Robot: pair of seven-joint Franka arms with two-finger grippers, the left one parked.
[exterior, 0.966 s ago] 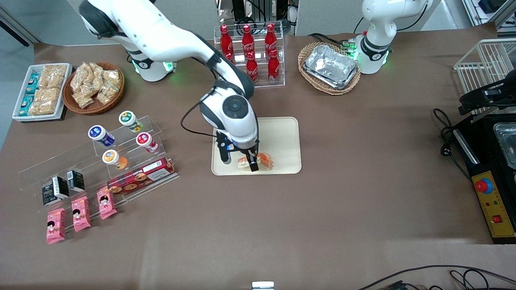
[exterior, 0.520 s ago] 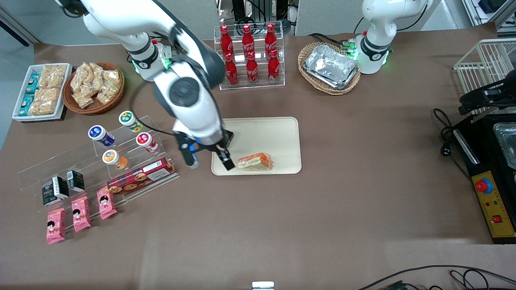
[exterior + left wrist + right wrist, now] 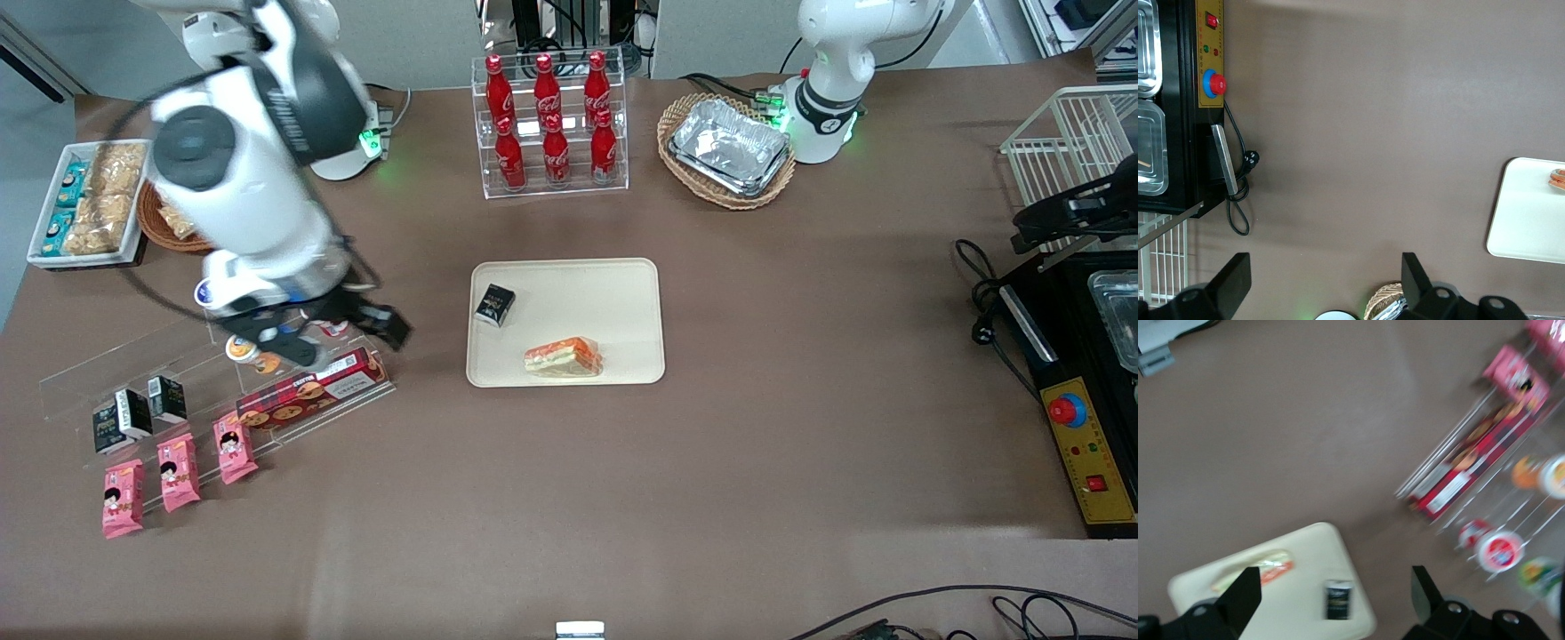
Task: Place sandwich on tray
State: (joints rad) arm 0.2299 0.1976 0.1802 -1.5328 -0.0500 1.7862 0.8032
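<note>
Now sandwich on tray; pincer open, empty.

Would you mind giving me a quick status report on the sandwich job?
Gripper open, empty, above the clear snack rack. Sandwich lying on the tray, released. Small black box also on tray, apart from sandwich.
</note>
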